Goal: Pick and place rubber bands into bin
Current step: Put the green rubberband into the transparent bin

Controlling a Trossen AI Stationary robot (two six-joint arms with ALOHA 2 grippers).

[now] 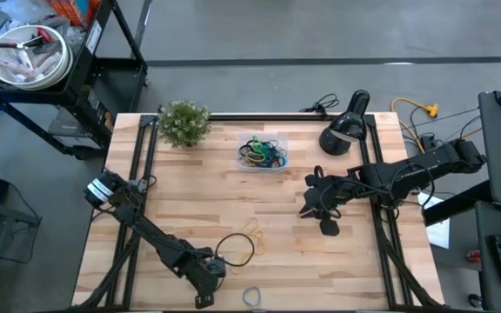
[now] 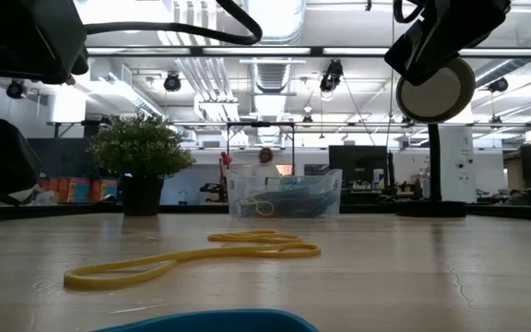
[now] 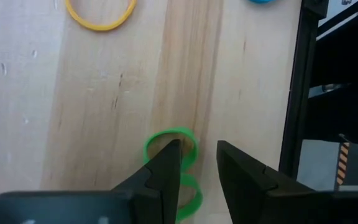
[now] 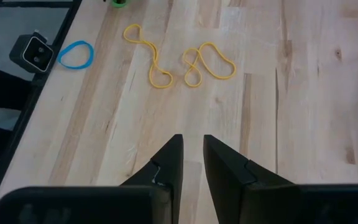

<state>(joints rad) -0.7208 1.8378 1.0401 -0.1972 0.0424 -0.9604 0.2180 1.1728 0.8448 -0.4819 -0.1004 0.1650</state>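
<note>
Left end effector sits low at the bench near edge, fingers parted astride a green rubber band, nothing clamped: pick step, so next it must pinch it and carry to the bin at the far side; right end effector idles mid-bench, empty, slightly parted.

Level across my table: a yellow rubber band lies flat on the wood in a long twisted loop, near the front. A blue band edges the bottom, blurred. Farther back stands the clear bin, coloured bands visible inside. A small potted plant sits to its left. Dark arm parts hang at both upper corners.
</note>
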